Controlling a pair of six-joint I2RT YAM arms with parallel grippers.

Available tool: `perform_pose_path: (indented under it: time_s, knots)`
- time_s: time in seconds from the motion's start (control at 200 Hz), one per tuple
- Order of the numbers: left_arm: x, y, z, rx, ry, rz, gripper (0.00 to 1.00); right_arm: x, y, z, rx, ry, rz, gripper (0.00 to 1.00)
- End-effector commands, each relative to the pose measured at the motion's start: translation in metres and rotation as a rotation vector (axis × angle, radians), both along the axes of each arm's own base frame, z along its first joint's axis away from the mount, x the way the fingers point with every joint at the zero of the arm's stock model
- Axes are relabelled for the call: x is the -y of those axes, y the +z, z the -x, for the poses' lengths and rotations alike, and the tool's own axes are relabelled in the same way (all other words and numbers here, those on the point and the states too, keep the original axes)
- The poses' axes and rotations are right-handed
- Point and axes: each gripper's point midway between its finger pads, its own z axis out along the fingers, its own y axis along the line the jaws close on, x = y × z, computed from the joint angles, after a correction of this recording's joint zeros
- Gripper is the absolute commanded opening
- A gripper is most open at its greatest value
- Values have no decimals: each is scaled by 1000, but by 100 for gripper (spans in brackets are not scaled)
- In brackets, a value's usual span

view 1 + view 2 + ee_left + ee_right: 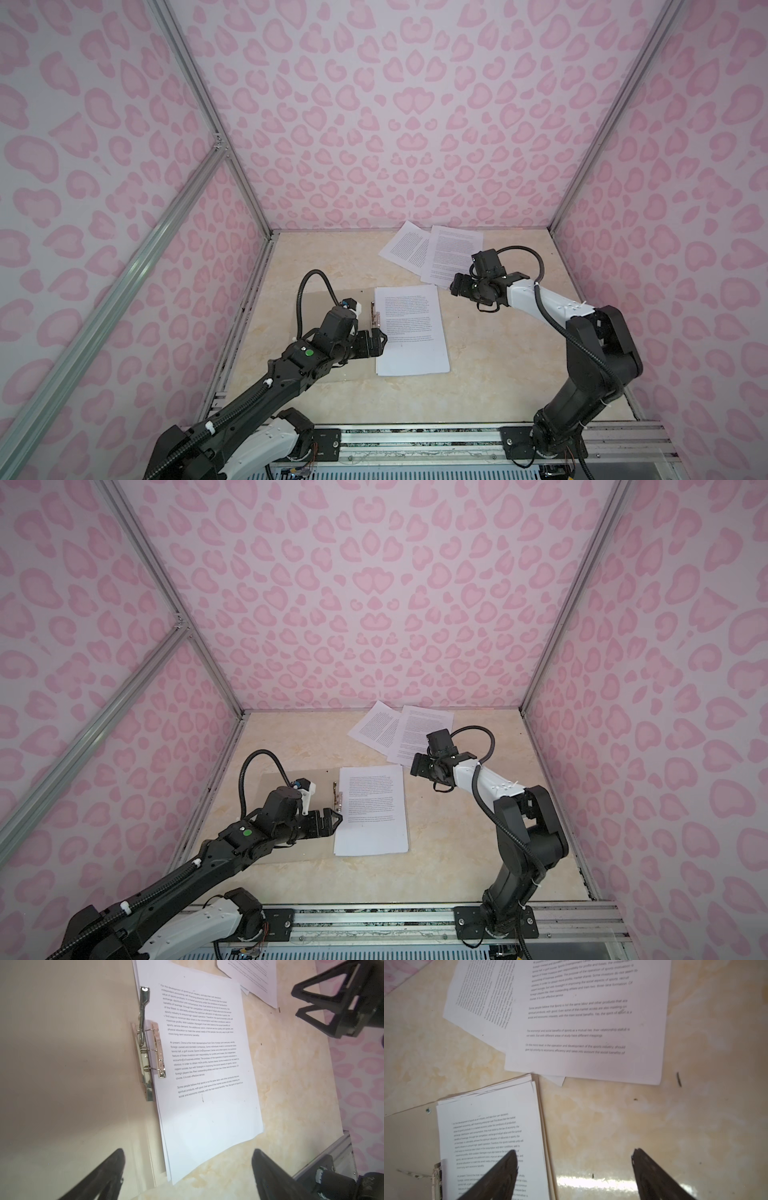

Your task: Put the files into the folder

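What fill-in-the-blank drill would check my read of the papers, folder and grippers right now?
1. The stack of sheets lies on the folder, which is ____.
2. In both top views the metal clip sits along the stack's ____ edge.
3. The loose sheets lie nearest the ____ gripper.
4. The left gripper and right gripper both hold ____.
Missing words: open; left; right; nothing.

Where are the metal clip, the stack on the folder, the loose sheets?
metal clip [158, 1049]: left wrist view, pressing bar.
stack on the folder [411, 328]: in a top view, top sheet's middle.
loose sheets [451, 249]: in a top view, uppermost sheet.
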Motion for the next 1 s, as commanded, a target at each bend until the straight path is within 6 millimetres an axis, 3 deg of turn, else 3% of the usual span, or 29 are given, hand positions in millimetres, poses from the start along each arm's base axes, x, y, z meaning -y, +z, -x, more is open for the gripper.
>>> perform_pose_path:
  time_s: [0.0,0.095,0.2,0.415,0.75,0.8,0.995]
  knots:
    - [1,8,2,-1,-18,1,96,-9,-8,-29,-16,122,31,86]
    - [2,12,0,6,-13,7,96,-17,-10,-60,-17,131,33,85]
    - [1,11,1,-4,-4,10,96,-20,-22,-80,-30,123,1,85]
    - [-2,12,3,-1,-14,-8,97,-31,-49,-86,-91,161,-47,85]
    - [5,23,0,12,-70,-25,97,-24,-69,-41,-169,142,-109,84]
    - [8,25,-1,13,-86,-27,97,-19,-81,-22,-215,133,-129,83]
    - [25,37,-5,24,-143,-9,96,15,-74,30,-207,21,-260,83]
